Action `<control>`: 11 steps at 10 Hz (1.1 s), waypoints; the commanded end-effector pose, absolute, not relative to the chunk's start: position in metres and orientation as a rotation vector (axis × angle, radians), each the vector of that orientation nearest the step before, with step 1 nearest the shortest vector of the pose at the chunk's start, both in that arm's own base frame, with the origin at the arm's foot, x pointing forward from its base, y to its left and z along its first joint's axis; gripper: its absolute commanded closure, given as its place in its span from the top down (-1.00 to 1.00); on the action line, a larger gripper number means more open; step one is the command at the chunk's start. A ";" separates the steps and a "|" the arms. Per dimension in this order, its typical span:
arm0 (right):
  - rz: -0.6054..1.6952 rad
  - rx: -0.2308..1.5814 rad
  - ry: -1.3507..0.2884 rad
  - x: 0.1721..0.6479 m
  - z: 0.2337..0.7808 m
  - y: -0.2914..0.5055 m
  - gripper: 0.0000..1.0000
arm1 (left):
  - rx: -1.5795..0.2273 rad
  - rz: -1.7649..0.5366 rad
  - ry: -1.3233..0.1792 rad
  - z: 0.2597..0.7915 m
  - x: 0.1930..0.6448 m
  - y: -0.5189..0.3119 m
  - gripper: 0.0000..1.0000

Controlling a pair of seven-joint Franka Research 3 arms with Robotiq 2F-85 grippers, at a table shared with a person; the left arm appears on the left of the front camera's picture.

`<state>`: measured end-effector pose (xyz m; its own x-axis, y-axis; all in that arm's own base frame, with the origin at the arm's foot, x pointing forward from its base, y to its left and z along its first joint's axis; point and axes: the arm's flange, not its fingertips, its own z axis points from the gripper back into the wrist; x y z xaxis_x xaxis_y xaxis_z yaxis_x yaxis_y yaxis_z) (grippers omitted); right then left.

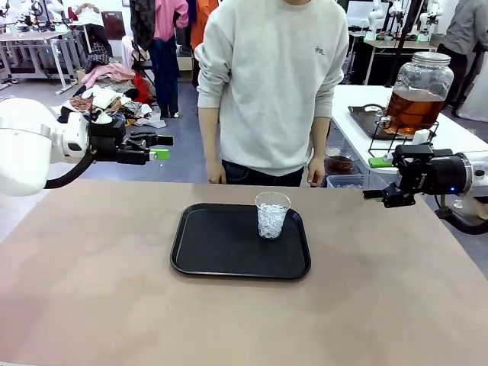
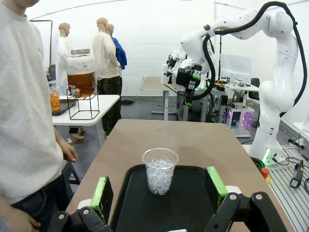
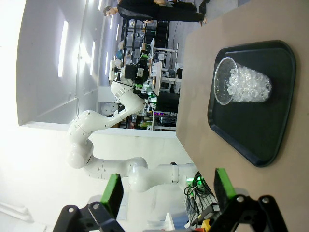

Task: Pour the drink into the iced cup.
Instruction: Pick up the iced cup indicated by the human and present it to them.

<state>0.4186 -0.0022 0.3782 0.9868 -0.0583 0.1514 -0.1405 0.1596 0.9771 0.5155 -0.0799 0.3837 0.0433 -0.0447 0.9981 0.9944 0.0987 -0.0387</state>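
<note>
The iced cup point(image 1: 272, 214) was seen upright on a black tray point(image 1: 221, 248), near the tray's far right corner. The tray was laid about mid-worktop point(image 1: 114, 305). The drink point(image 1: 414, 110) was held in a glass dispenser point(image 1: 422, 75) on a white side table point(image 1: 461, 136) beyond the worktop's far right corner, well apart from the cup. The left pincer point(image 1: 156, 146) was raised over the far left corner and the right pincer point(image 1: 379, 178) over the right edge. Both were spread wide, with nothing gripped. A person point(image 1: 267, 84) was seen standing at the far edge.
</note>
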 end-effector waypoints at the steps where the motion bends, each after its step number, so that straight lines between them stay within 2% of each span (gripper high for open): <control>1: 0.057 1.411 -0.173 0.418 0.379 -0.003 1.00 | -1.119 -1.119 -1.201 0.385 0.517 -0.081 1.00; 11: 0.057 1.411 -0.173 0.418 0.379 -0.003 1.00 | -1.119 -1.119 -1.201 0.385 0.517 -0.081 1.00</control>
